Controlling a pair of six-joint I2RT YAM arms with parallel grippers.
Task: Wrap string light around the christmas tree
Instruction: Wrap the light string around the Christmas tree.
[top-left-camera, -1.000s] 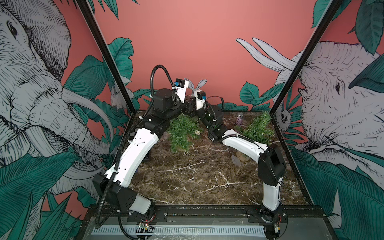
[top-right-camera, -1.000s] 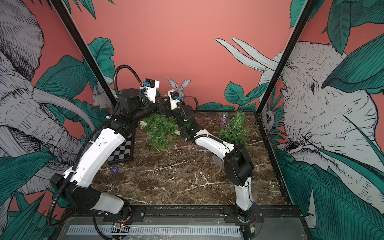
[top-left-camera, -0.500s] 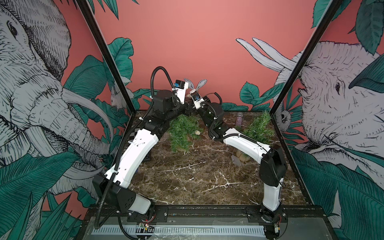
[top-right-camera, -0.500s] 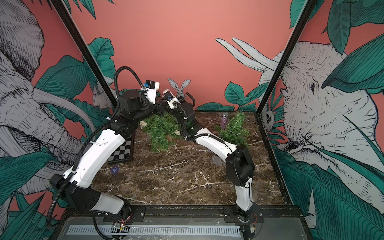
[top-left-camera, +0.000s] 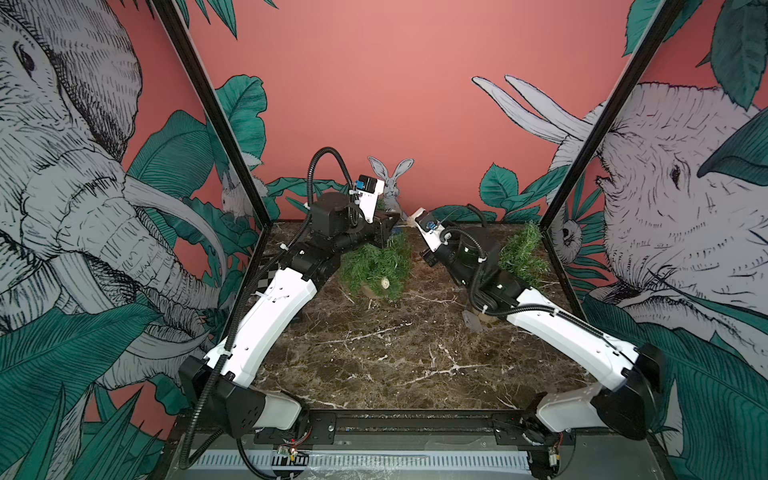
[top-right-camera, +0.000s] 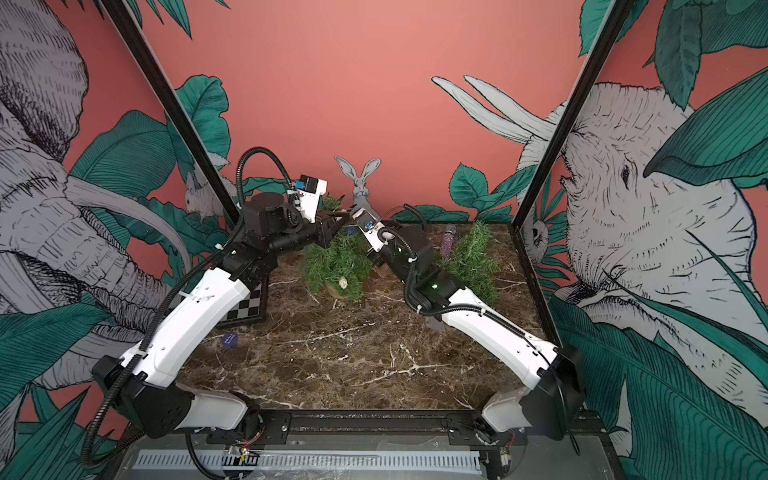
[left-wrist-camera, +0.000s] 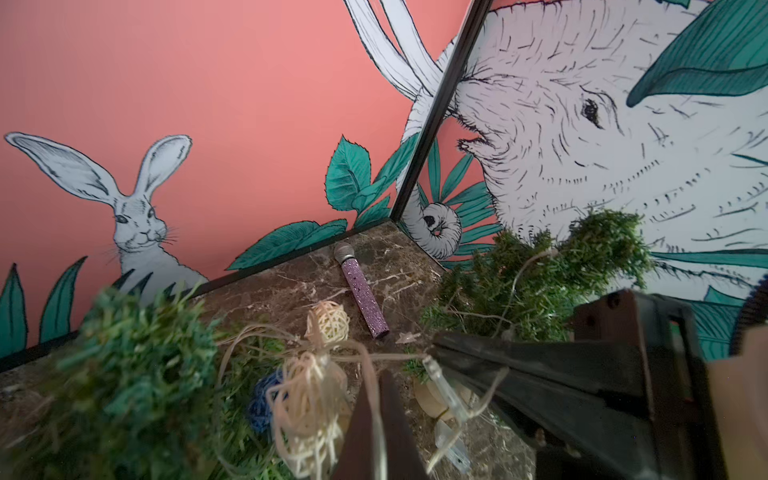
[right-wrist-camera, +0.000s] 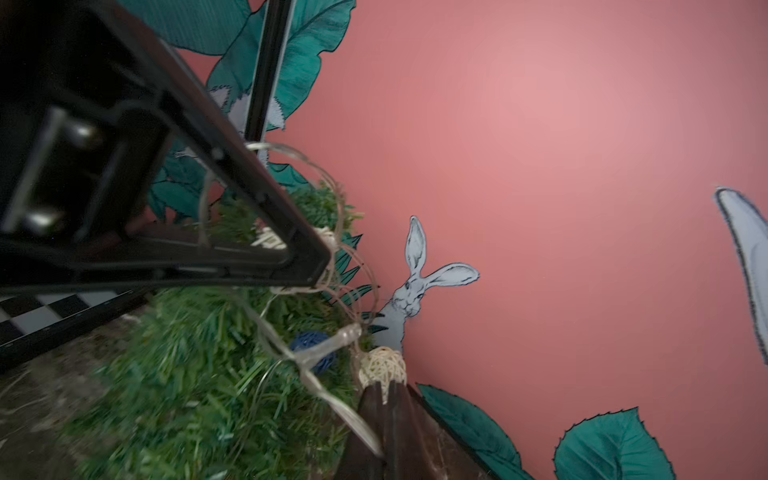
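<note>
**A:** Where does it all stand?

**B:** On the desk (top-left-camera: 395, 353), the christmas tree (top-left-camera: 376, 268) stands near the back, between both arms. The left hand (left-wrist-camera: 376, 390) and right hand (right-wrist-camera: 386, 392) meet just above its crown, each pinched tight on the string light (right-wrist-camera: 328, 347).

**A:** And the wire?

**B:** Bunched at the treetop, strung with wicker balls (left-wrist-camera: 330, 322). I'd part the hands gently, hold it taut, and lead one round the branches, low enough that loops catch the needles, without tipping the tree.
</note>
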